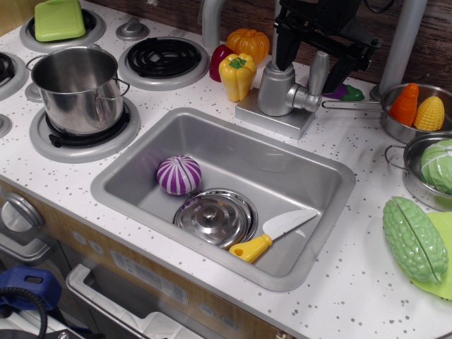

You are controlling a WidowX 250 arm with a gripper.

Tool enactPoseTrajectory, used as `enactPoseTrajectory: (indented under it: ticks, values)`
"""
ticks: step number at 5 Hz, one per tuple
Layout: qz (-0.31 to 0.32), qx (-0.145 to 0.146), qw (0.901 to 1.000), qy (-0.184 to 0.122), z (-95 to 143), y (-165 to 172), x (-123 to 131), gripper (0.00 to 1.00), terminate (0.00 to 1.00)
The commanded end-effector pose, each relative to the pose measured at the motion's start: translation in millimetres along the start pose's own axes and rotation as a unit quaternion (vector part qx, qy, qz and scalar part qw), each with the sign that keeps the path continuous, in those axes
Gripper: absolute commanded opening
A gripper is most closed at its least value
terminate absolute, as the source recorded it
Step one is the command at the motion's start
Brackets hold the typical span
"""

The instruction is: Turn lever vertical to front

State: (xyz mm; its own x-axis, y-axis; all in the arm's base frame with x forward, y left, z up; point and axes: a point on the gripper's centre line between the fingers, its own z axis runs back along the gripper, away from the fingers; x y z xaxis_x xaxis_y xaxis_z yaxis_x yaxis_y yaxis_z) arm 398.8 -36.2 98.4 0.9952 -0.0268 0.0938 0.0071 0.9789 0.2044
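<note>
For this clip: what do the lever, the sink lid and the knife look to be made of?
Lever: matte silver-grey, probably plastic, since it shows no sharp reflections. Lid in the sink: polished metal, likely steel, with mirror-like rings and highlights. Knife: toy plastic by its look, with a dull white blade and a yellow handle.

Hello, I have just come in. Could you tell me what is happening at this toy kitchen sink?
A black robot claw hangs over the grey faucet body behind the sink. Its target seems to be the lever, which stands upright on the faucet's side arm. One finger is right beside it, but whether it touches cannot be told. In the sink lie a purple onion, a metal lid and a toy knife.
</note>
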Motion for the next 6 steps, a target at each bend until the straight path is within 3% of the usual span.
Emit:
enactPoseTrajectory:
  ticks: [1,3,4,6]
  values:
    - [0.000,0.000,1.0000,0.000,0.0,0.0,0.0,1.00,0.00]
    - [-0.001,0.019,0.9990,-0.041,13.9,13.3,22.3,1.00,0.00]
    - [0.007,0.017,0.9939,-0.109,15.8,11.3,31.5,1.00,0.00]
    - [0.001,0.020,0.9891,-0.146,16.7,11.7,45.0,1.00,0.00]
